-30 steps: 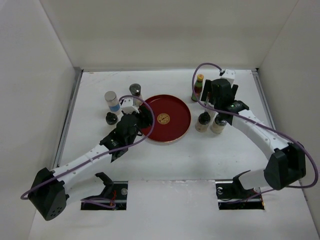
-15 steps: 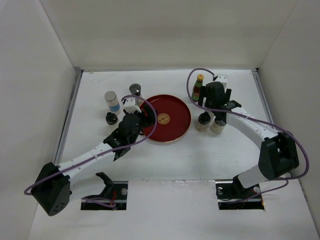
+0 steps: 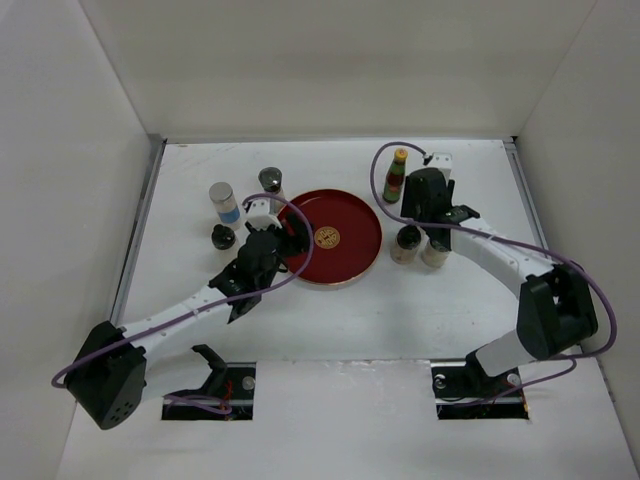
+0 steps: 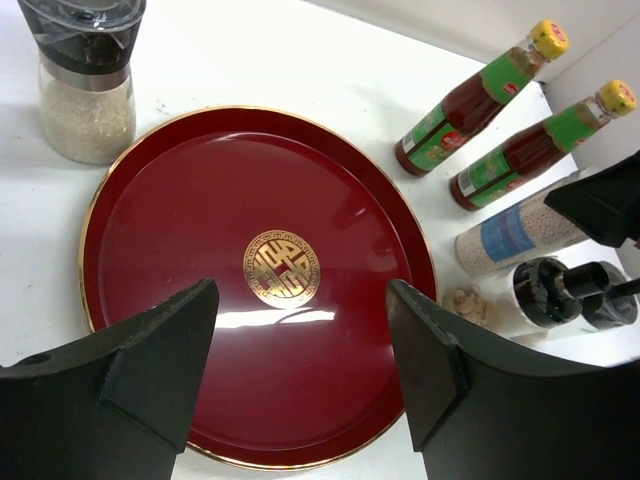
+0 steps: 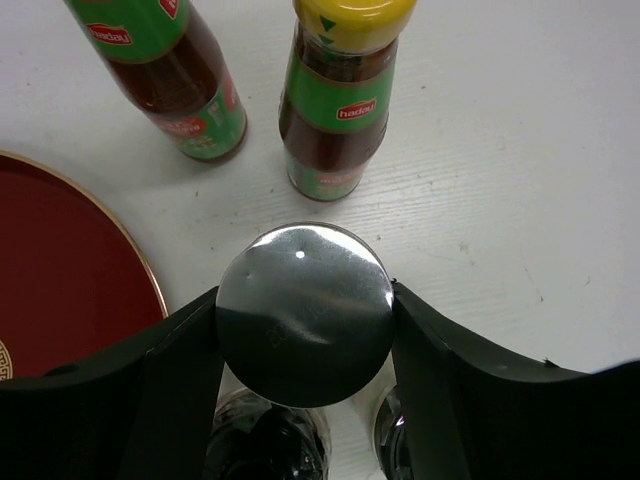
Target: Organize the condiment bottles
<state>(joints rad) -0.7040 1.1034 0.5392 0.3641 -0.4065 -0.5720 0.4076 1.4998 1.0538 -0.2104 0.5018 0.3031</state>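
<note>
Right gripper (image 5: 305,335) pinches the silver-capped shaker (image 5: 300,300); better lift it straight, clear of the sauce bottle (image 5: 338,110). Left gripper (image 4: 300,335) stands spread.

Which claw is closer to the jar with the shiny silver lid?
Right. The right claw has a finger on each side of the jar; the left claw is over the red tray.

- silver-capped bottle (image 5: 303,312) pinched in the right claw (image 5: 305,300): the cap hides its whole body, no clue what's in it
- two dark shakers (image 5: 262,447) just under that claw: mostly buried beneath the cap, cropped by the bottom edge
- sauce bottle (image 5: 180,85) up-left of it: cap cut off
- grinder (image 4: 85,85) ahead-left of the left claw (image 4: 300,300): top cropped
</note>
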